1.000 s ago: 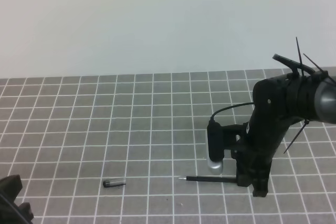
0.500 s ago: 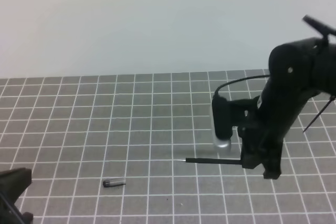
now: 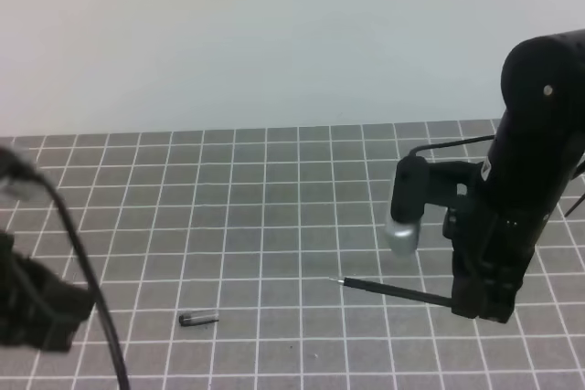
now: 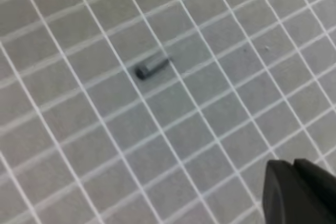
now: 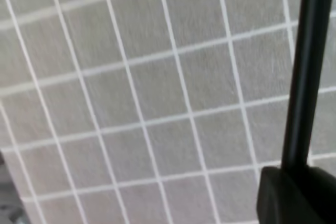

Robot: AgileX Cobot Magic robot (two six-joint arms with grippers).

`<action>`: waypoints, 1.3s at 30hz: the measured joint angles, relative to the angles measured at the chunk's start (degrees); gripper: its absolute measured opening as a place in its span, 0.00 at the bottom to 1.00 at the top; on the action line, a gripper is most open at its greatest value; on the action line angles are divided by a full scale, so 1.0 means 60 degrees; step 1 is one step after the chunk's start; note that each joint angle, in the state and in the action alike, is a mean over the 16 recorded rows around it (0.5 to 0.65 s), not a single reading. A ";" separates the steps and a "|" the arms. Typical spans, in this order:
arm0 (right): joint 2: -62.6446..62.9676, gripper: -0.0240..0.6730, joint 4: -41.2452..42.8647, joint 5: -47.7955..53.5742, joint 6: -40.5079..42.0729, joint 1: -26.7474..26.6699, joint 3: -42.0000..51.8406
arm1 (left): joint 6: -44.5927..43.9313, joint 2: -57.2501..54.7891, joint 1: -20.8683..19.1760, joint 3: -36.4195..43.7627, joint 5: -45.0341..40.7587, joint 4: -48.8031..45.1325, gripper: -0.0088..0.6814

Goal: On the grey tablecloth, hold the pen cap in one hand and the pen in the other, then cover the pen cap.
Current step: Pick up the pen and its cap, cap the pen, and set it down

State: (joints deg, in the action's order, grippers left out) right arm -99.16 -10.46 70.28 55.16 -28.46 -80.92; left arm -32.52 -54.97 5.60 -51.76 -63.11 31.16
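The pen cap (image 3: 198,319), a short dark tube, lies alone on the grey tablecloth (image 3: 274,189) at the lower left. It also shows in the left wrist view as pen cap (image 4: 152,68), well up and left of my left gripper (image 4: 295,170), whose two dark fingers are pressed together with nothing held. The left arm (image 3: 37,303) sits at the lower left edge. My right gripper (image 3: 475,303) is shut on the rear end of the thin black pen (image 3: 393,291), which is held above the cloth with its silvery tip pointing left. Up close, the pen (image 5: 307,66) rises from the finger (image 5: 294,198).
A black cable (image 3: 87,280) loops over the left arm. The right arm's wrist camera (image 3: 402,230) hangs just above the pen. Behind the cloth's far edge stands a plain pale wall (image 3: 274,34).
The right gripper has lifted the pen off the cloth and carried it up and to the right. The left arm has swung further into view at the lower left.
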 joint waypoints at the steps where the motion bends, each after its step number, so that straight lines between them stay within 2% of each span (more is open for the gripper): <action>1: 0.0014 0.07 -0.0034 0.0028 -0.0085 0.0000 0.0000 | -0.0208 -0.0324 0.0000 -0.0216 -0.0141 -0.0002 0.01; 11: 0.0020 0.04 -0.0379 -0.0211 -0.0489 -0.0003 0.0015 | -0.3114 -0.3386 0.0003 -0.1762 -0.0333 0.0247 0.03; 14: 0.0020 0.04 -0.0432 -0.0211 -0.0482 -0.0003 0.0015 | -0.3893 -0.4137 0.0059 -0.1962 -0.0169 0.0279 0.09; 17: 0.0020 0.03 -0.0473 -0.0211 -0.0476 -0.0003 0.0015 | -0.4519 -0.4747 0.0244 -0.2072 0.0101 0.0115 0.19; 24: 0.0020 0.03 -0.0496 -0.0211 -0.0449 -0.0003 0.0016 | -0.5053 -0.5756 0.1304 -0.2131 0.1071 -0.1321 0.46; 28: 0.0020 0.03 -0.0515 -0.0211 -0.0438 -0.0003 0.0032 | -0.5116 -0.6212 0.2097 -0.2131 0.1597 -0.2409 0.58; 31: 0.0024 0.03 -0.0536 -0.0162 -0.0435 -0.0002 0.0047 | -0.5102 -0.6550 0.2608 -0.2131 0.1963 -0.3205 0.61; 34: 0.0018 0.03 -0.0562 -0.0162 -0.0432 -0.0002 0.0065 | -0.5070 -0.6888 0.2971 -0.2131 0.2223 -0.3802 0.60; 39: 0.0004 0.03 -0.0623 -0.0162 -0.0435 -0.0002 0.0097 | -0.5024 -0.7414 0.3204 -0.2131 0.2494 -0.4211 0.59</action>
State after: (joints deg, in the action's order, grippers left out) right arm -99.13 -14.21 69.31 52.55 -28.47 -80.34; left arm -62.66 -99.46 24.83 -64.54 -48.15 5.90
